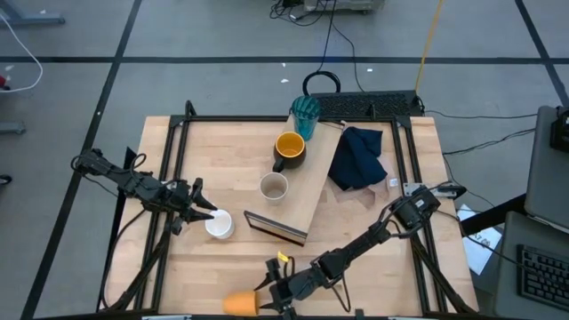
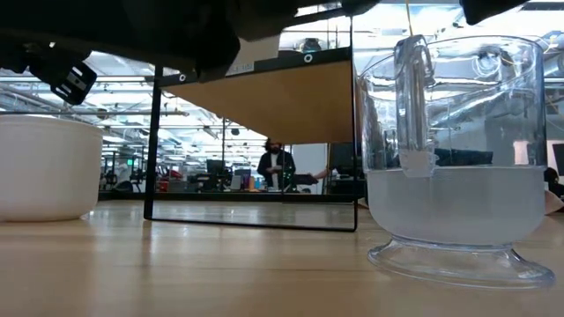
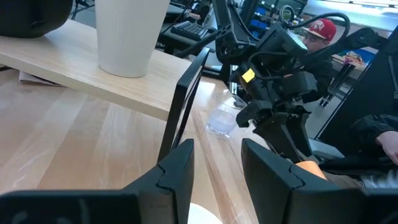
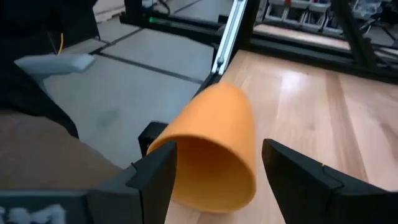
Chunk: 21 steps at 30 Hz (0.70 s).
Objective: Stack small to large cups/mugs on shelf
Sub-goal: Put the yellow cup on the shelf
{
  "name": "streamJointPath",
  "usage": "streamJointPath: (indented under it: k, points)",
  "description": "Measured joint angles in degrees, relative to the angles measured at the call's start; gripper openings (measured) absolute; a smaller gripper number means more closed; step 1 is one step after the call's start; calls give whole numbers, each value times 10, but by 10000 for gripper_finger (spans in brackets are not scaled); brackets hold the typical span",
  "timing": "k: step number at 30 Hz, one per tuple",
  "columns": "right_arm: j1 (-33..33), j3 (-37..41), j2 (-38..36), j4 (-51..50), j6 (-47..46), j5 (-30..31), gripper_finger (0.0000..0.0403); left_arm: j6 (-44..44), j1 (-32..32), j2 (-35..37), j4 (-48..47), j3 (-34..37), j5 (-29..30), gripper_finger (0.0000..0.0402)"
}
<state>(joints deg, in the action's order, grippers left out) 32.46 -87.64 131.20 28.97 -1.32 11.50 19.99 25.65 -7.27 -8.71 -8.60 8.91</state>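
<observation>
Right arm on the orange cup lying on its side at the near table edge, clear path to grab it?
Probably yes. The right gripper is open, its fingers either side of the orange plastic cup's open mouth, nothing between them. The cup lies on its side by the table's near edge, so a nudge might roll it off.

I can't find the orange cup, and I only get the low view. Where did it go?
Observer: The orange cup lies on its side at the table's edge, at the bottom of the high view.
Operator: Is a tool holding it?
Observer: Not gripped. The right tool is open, with one finger on each side of it.
Operator: What's on the shelf?
Observer: Three things stand on the shelf: the teal tumbler, the dark mug and the beige cup.
</observation>
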Motion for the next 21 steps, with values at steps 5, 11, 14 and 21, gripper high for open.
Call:
streamJointPath:
  k: [5, 11, 14, 21]
  points:
    - [-10, 0, 0, -1, -18, -17, 226, 0, 0, 0, 0, 0, 0, 134]
    - [-14, 0, 0, -7, -25, -28, 226, -1, 0, 0, 0, 0, 0, 134]
    - [-13, 0, 0, -11, -29, -28, 226, -3, 0, 0, 0, 0, 0, 134]
    - [-14, 0, 11, 9, -55, -29, 226, -3, 0, 0, 0, 0, 0, 134]
